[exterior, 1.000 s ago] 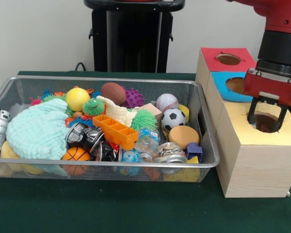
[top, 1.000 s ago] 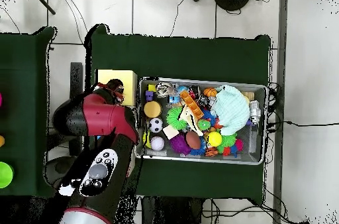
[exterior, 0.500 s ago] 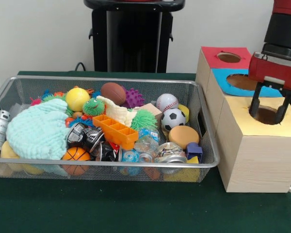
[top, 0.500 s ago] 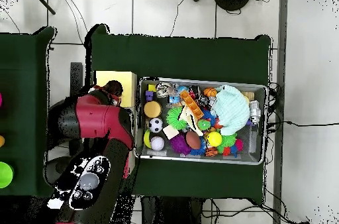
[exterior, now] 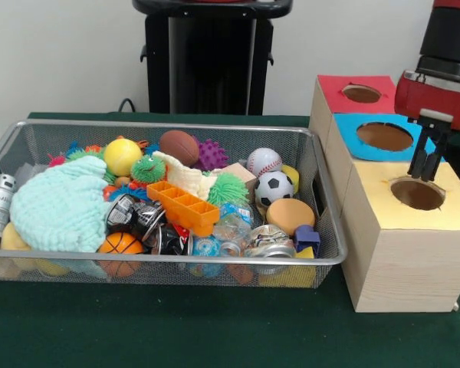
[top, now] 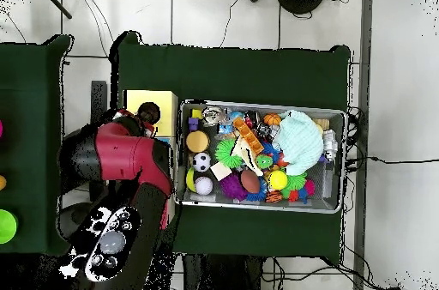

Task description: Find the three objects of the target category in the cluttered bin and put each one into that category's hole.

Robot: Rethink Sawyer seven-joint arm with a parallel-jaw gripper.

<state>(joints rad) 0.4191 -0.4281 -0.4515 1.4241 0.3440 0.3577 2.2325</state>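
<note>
**Desk:** What sits at the centre of the shot?

**Photographer:** The yellow-topped box (exterior: 402, 230) with its round hole (exterior: 418, 193), standing on the green table (exterior: 138, 330) just beside the wire bin (exterior: 169, 125). The gripper (exterior: 425, 172) hangs just above the hole's far rim and carries nothing that can be seen. I can tell that it is pressed together.

**Desk:** And the other holes?

**Photographer:** Behind the yellow one come the blue hole (exterior: 384, 136) and then the red hole (exterior: 362, 93), all in one row.

**Desk:** Where are the objects to be sorted?

**Photographer:** All in the bin, in a heap. There is a soccer ball (exterior: 274, 188) touching a baseball (exterior: 264, 161) near the box end, and a yellow ball (exterior: 123, 156) and a brown football (exterior: 179, 146) along the far wall. A basketball (exterior: 119, 245) lies at the near wall, beside a mint knitted cloth (exterior: 60, 205). An orange tray (exterior: 185, 205) lies tilted across the middle.

**Desk:** From above?

**Photographer:** The red arm (top: 120, 154) covers the blue and red boxes.
</note>
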